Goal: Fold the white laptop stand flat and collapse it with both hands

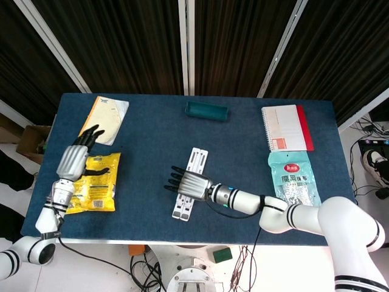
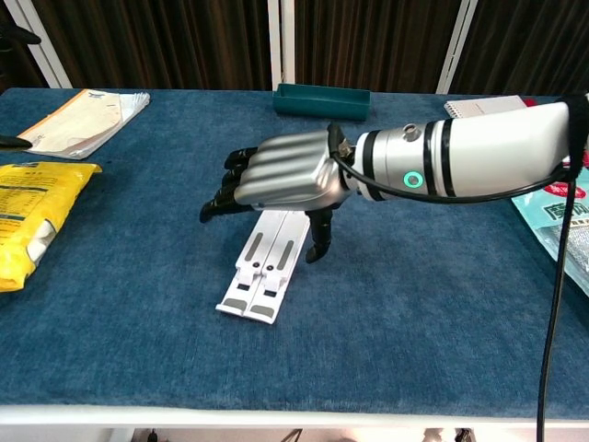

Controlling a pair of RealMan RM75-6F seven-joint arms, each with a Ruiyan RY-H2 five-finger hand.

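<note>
The white laptop stand (image 1: pixel 196 160) (image 2: pixel 267 267) lies flat on the blue table, its two bars pressed side by side into one narrow strip, slanting slightly. My right hand (image 1: pixel 188 181) (image 2: pixel 285 175) hovers over the stand's middle with its fingers spread, holding nothing. Its thumb points down just beside the stand's right edge. My left hand (image 1: pixel 74 159) is far off at the table's left, fingers extended above the yellow bag, empty.
A yellow snack bag (image 1: pixel 96 190) (image 2: pixel 23 216) and a booklet (image 1: pixel 104 118) (image 2: pixel 83 118) lie at the left. A green tray (image 1: pixel 206 111) (image 2: pixel 321 99) sits at the back centre. A spiral notebook (image 1: pixel 285 128) and a teal packet (image 1: pixel 293 176) lie at the right.
</note>
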